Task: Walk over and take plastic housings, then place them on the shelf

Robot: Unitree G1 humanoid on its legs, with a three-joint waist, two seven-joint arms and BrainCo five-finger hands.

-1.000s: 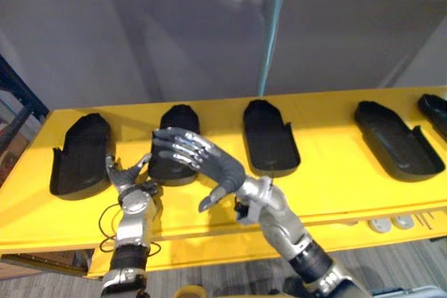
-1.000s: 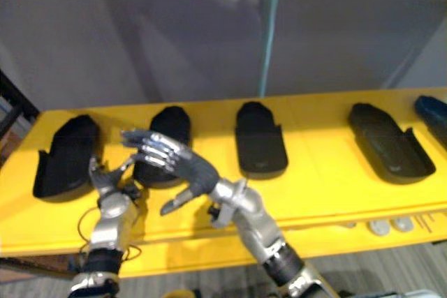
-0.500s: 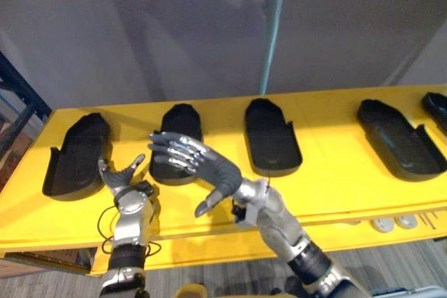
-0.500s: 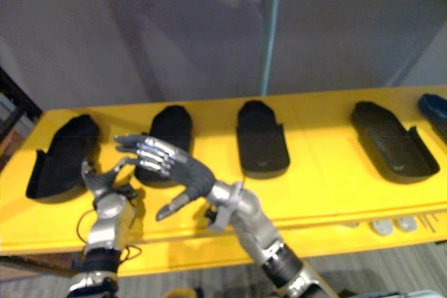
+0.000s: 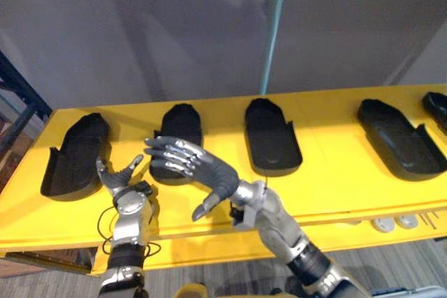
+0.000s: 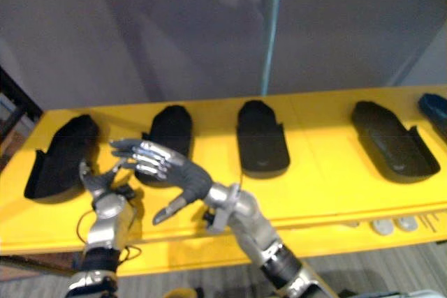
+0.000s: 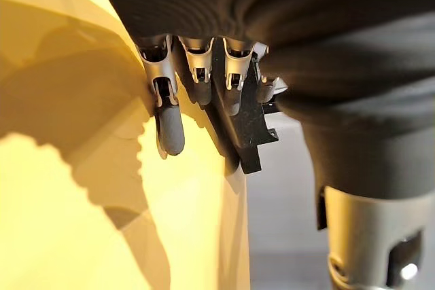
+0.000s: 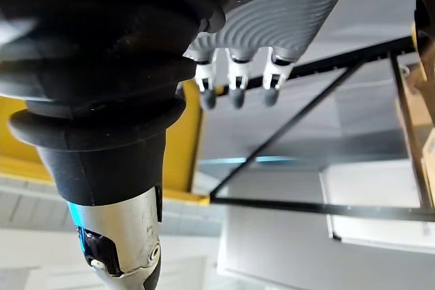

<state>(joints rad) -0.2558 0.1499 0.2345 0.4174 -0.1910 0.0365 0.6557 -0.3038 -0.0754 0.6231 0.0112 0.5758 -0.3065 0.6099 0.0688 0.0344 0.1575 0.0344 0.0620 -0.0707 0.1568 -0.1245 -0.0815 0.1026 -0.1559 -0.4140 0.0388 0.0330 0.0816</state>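
Several black plastic housings lie in a row on the yellow table (image 5: pixel 335 179): one at the far left (image 5: pixel 73 155), a second (image 5: pixel 178 137), a third (image 5: pixel 272 141) and a long one at the right (image 5: pixel 399 146). My left hand (image 5: pixel 120 181) is open, fingers spread upward, low over the table's front between the first two housings. My right hand (image 5: pixel 215 172) hovers open in front of the second housing, fingers (image 5: pixel 171 155) stretched toward the left hand. Neither hand holds anything. Straight fingers (image 7: pixel 168 120) show over the yellow surface in the left wrist view, and straight fingers (image 8: pixel 235 89) in the right wrist view.
A teal pole (image 5: pixel 274 26) rises behind the table against a grey wall. A dark shelf frame (image 5: pixel 17 92) stands at the far left. Another dark housing (image 5: pixel 436 108) sits at the table's right end. Small white parts (image 5: pixel 391 223) lie below the front edge, right.
My right hand has drifted a little left. The left hand has shifted slightly left. The far-left housing has shifted slightly left; the others stay put.
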